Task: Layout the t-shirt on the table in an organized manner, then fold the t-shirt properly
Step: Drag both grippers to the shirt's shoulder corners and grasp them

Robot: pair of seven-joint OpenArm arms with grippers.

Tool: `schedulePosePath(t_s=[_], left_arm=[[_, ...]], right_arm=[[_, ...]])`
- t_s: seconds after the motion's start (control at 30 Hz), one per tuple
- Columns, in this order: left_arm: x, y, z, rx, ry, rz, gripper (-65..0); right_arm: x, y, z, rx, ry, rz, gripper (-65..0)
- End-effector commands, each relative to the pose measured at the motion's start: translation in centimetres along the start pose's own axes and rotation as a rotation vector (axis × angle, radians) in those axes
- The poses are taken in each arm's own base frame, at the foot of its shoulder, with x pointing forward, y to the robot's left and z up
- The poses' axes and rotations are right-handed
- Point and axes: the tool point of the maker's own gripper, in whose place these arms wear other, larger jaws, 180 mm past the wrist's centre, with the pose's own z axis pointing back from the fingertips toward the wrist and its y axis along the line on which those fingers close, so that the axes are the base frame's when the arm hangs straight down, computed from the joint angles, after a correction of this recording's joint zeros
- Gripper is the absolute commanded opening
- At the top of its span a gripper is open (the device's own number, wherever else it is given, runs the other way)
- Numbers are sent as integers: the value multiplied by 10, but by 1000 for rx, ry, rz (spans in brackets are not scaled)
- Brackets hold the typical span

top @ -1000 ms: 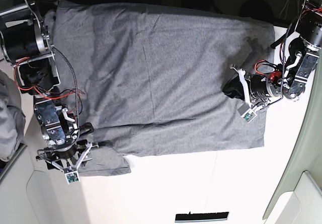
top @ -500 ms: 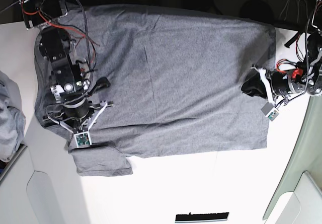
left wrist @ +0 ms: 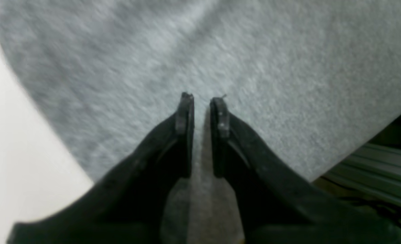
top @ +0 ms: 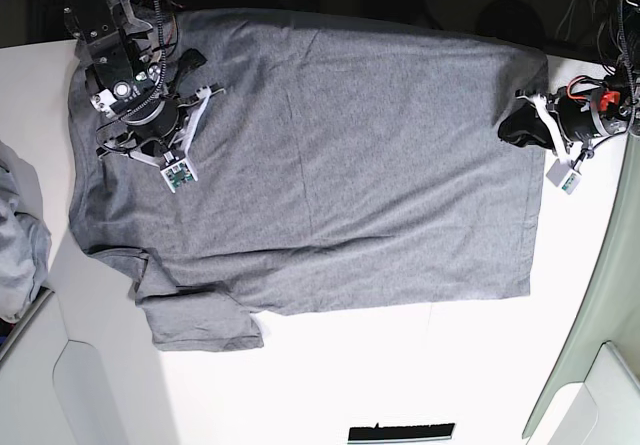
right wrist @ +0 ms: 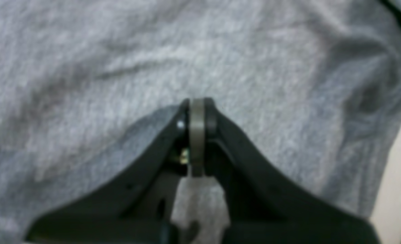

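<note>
The grey t-shirt (top: 330, 155) lies spread flat on the white table (top: 400, 365), with one sleeve at the lower left. My right gripper (top: 165, 145) hovers over the shirt's upper left part, its fingertips hidden under the camera mount. In the right wrist view this gripper (right wrist: 197, 105) is shut just above wrinkled cloth (right wrist: 119, 51), with nothing clearly pinched. My left gripper (top: 505, 131) is at the shirt's right edge. In the left wrist view its jaws (left wrist: 202, 98) stand barely apart over smooth cloth (left wrist: 254, 51), with nothing between them.
A paler grey cloth bundle (top: 18, 235) lies at the table's left edge. A black strip (top: 400, 431) sits at the front edge. Dark clutter and cables run behind the shirt's far side. Metal rails (left wrist: 373, 166) show beyond the shirt in the left wrist view.
My right arm has travelled from the lower left sleeve up to the shirt's upper left. My left arm has drawn back to the right edge. The shirt's lower left now lies uncovered.
</note>
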Motion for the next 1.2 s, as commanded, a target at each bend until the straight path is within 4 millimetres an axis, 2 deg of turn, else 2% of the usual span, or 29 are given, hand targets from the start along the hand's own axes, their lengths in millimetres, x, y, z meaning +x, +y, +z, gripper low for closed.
schedulePosePath(t_s=[0.0,0.07,0.17,0.33,0.53,0.67,0.83,0.97,1.07,1.17], left_arm=[[11,3,4,6,-34,-21,-601],[4,1,-4,19,-13,-43,-634],[0,7,-13,78,-10,-53,-639],[20,30,-28,155,-43,-13,-639],[66,63,-42,200,-99,59,-639],[97,76,-39,208,-141,72,-639],[127,61,-25,95,-198,85,-626],[135,57,2,45,-231,105,-517],[131,59,26,49,-235,65,-503],[115,50,41,46,-180,5,-503]], right_arm=[[5,-2,1,9,-24,10,-650],[-4,2,-4,33,-2,20,-650],[-13,3,-18,63,5,3,-650],[-5,-19,-45,59,24,-41,-650],[30,-60,-64,6,-3,-66,-650],[70,-65,-68,37,-59,-82,-650],[112,-73,-59,21,-148,-91,-650],[127,-92,-37,-43,-203,-162,-650],[128,-105,-15,-77,-232,-221,-650],[112,-113,6,-86,-239,-280,-650]])
